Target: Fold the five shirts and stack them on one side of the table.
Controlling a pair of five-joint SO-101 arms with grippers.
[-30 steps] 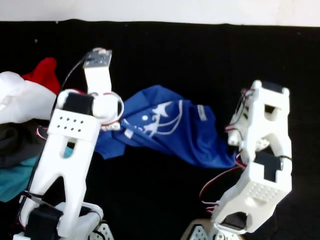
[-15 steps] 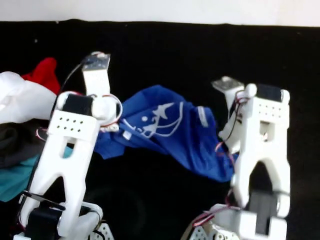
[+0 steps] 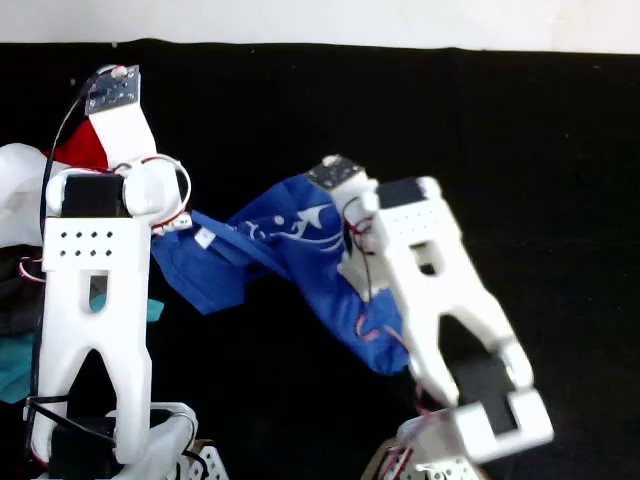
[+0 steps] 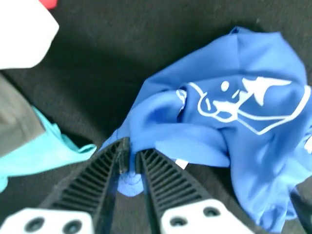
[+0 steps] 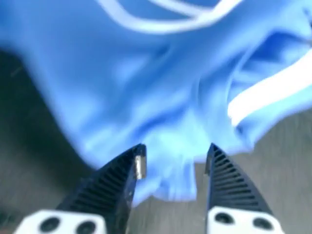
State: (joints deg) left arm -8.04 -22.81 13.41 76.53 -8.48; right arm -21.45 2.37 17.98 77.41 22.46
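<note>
**Five shirts, and the blue one is in my left gripper**

I count five shirts. The blue shirt [image 3: 285, 245] lies crumpled, not folded, on the black table [image 3: 530, 130], between my two arms. It has one white drawing on it.

My left gripper [image 4: 130, 152] has its two fingers squeezed together on one edge of the blue shirt. A bit of blue cloth pokes out between them. My right gripper [image 5: 175, 153] is at the other end of the blue shirt. Its two fingers are apart, with a fold of blue cloth between them. I cannot tell if they touch it.

The other four shirts sit in one heap beside the blue shirt, at the end my left gripper holds. There is one white shirt [image 3: 18, 195], one red shirt [image 3: 82, 150], one dark grey shirt [image 3: 15, 295] and one teal shirt [image 3: 12, 365]. The teal shirt is the nearest to the blue shirt. None of the four is folded.

My left arm [image 3: 90, 290] stands between the heap and the blue shirt. My right arm [image 3: 440, 290] leans over the blue shirt.
</note>
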